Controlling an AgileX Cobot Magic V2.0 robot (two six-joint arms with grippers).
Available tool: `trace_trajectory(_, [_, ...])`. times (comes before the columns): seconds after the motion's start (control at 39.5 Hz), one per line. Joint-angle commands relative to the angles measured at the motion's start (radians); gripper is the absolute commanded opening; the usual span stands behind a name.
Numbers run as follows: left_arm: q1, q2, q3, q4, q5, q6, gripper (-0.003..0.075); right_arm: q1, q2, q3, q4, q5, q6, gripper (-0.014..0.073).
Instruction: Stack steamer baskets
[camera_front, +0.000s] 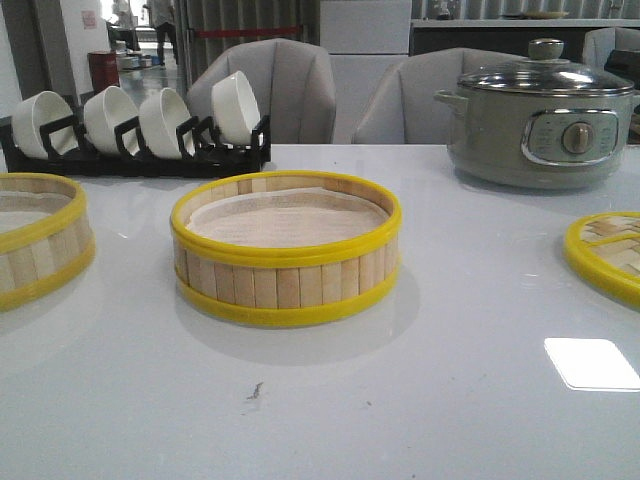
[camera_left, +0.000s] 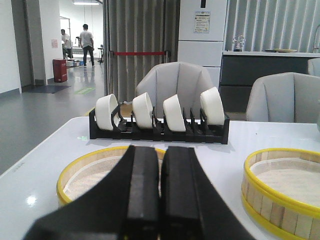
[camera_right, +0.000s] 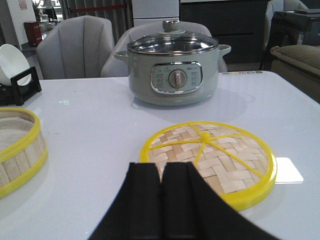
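One steamer basket (camera_front: 286, 250) stands at the table's middle, with bamboo slats, yellow rims and a pale liner. A second steamer basket (camera_front: 35, 238) stands at the left edge, partly cut off. In the left wrist view the left gripper (camera_left: 161, 152) is shut and empty, above the near side of the left basket (camera_left: 82, 172); the middle basket (camera_left: 285, 187) is beside it. In the right wrist view the right gripper (camera_right: 162, 167) is shut and empty, by the near edge of the flat woven lid (camera_right: 212, 157). Neither gripper shows in the front view.
A black rack of white bowls (camera_front: 140, 125) stands at the back left. A grey electric pot with a glass lid (camera_front: 540, 120) stands at the back right. The woven lid (camera_front: 608, 252) lies at the right edge. Grey chairs stand behind the table.
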Motion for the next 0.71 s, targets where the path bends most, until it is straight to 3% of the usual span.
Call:
trace_trajectory(0.0, [0.001,-0.011,0.001,-0.002,-0.079,-0.002,0.0083,-0.006,-0.019,-0.015,-0.003,-0.088,-0.007,0.0067])
trace_trajectory(0.2, [0.001,-0.009,-0.018,-0.014,-0.064,-0.002,0.0083,-0.006,-0.019,-0.015,-0.003,-0.088,-0.007,0.0067])
trace_trajectory(0.3, [0.001,0.037,-0.112,-0.017,0.04,-0.002,0.0083,-0.006,-0.019,-0.015,-0.003,-0.088,-0.007,0.0067])
trace_trajectory(0.48, [-0.006,0.253,-0.458,0.069,0.305,-0.002,0.0083,-0.006,-0.019,-0.015,-0.003,-0.088,-0.007,0.0067])
trace_trajectory(0.68, [-0.048,0.561,-0.868,0.156,0.461,-0.002,0.0083,-0.006,-0.019,-0.015,-0.003,-0.088,-0.007,0.0067])
